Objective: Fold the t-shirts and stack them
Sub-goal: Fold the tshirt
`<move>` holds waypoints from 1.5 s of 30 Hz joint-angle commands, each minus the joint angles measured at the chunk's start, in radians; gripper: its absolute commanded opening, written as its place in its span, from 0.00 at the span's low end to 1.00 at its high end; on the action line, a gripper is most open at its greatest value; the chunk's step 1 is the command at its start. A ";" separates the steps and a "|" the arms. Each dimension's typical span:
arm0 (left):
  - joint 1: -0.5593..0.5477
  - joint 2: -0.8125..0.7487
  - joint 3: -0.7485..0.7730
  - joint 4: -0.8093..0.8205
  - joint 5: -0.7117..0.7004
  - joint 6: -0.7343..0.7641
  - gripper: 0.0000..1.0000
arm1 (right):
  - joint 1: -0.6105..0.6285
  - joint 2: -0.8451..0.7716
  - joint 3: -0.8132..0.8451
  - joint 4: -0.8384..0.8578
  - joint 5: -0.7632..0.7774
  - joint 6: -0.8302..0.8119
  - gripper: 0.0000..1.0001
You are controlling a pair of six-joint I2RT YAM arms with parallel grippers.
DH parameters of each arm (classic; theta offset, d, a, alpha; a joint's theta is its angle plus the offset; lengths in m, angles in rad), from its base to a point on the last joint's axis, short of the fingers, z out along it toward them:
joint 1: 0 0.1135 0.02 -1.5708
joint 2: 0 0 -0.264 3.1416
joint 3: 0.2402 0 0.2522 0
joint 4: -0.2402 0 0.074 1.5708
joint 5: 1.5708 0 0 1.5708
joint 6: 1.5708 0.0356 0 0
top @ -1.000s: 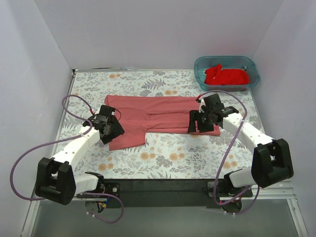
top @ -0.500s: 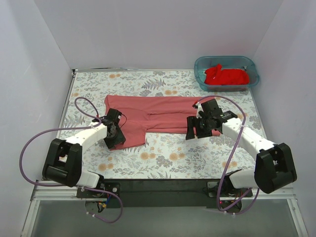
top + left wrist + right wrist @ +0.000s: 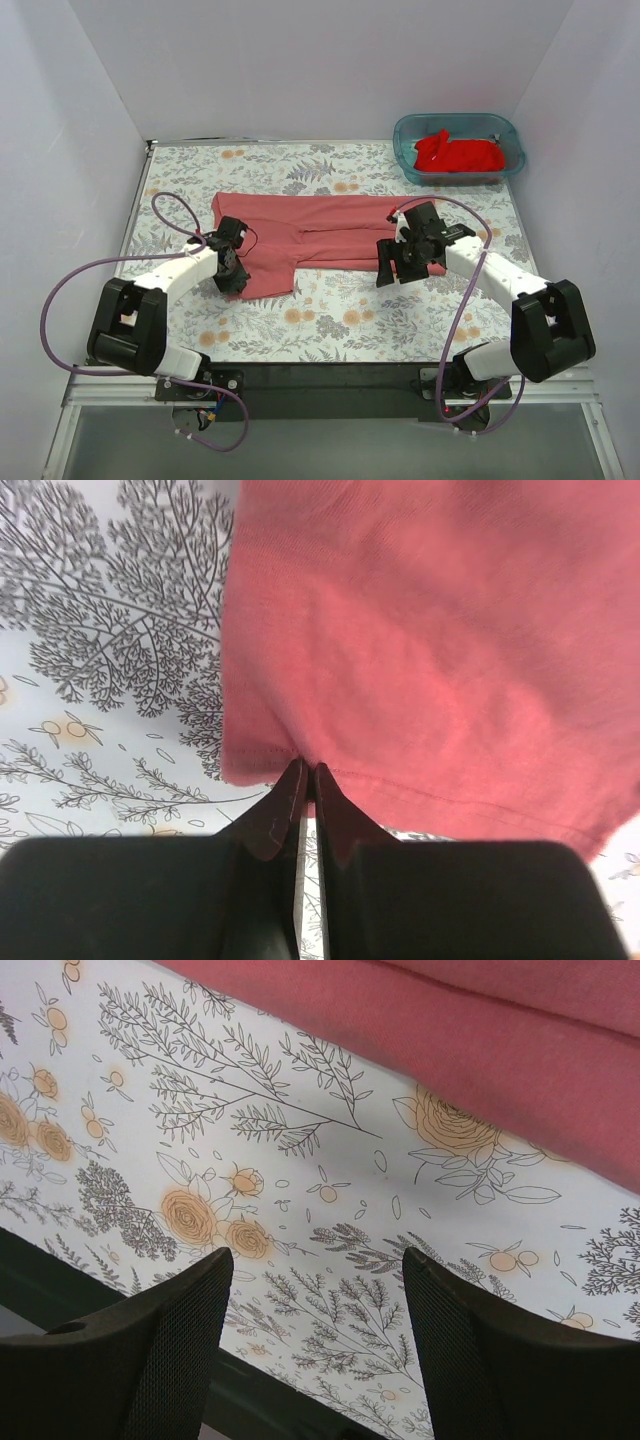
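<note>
Teal tub (image 3: 405, 155), floral tablecloth (image 3: 330, 320)

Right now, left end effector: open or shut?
Shut. In the left wrist view the left end effector has its fingertips pressed together, pinching the hem of the salmon t-shirt.

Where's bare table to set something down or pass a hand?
Free: near strip of table between salmon shirt and base plate; far strip behind the shirt, left of the tub. Crowded: mid-table, left tool shut on the shirt's hem, right tool open by its right end; tub holds the red shirt.
</note>
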 commanded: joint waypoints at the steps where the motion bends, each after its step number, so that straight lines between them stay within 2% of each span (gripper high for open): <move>1: -0.005 -0.041 0.117 -0.009 -0.065 0.027 0.00 | 0.004 0.009 0.027 0.006 0.004 -0.027 0.74; 8: -0.005 0.089 0.396 0.046 -0.132 0.125 0.00 | 0.004 0.025 0.052 0.003 0.052 -0.047 0.74; 13: -0.004 0.264 0.569 0.099 -0.158 0.170 0.00 | 0.004 0.037 0.071 0.003 0.069 -0.062 0.74; 20: -0.004 0.407 0.709 0.205 -0.171 0.236 0.00 | 0.004 0.052 0.085 0.014 0.063 -0.081 0.73; 27: -0.004 0.499 0.786 0.284 -0.206 0.256 0.00 | 0.004 0.098 0.121 0.035 0.043 -0.076 0.71; 39: -0.004 0.565 0.778 0.374 -0.226 0.227 0.00 | 0.004 0.167 0.180 0.091 0.078 -0.068 0.66; 43: -0.004 0.563 0.764 0.379 -0.267 0.205 0.13 | 0.004 0.190 0.203 0.109 0.110 -0.053 0.62; 44: -0.001 0.559 0.764 0.377 -0.272 0.202 0.23 | 0.004 0.201 0.208 0.115 0.103 -0.049 0.61; 45: 0.002 0.553 0.761 0.377 -0.275 0.194 0.29 | 0.003 0.207 0.211 0.127 0.081 -0.045 0.57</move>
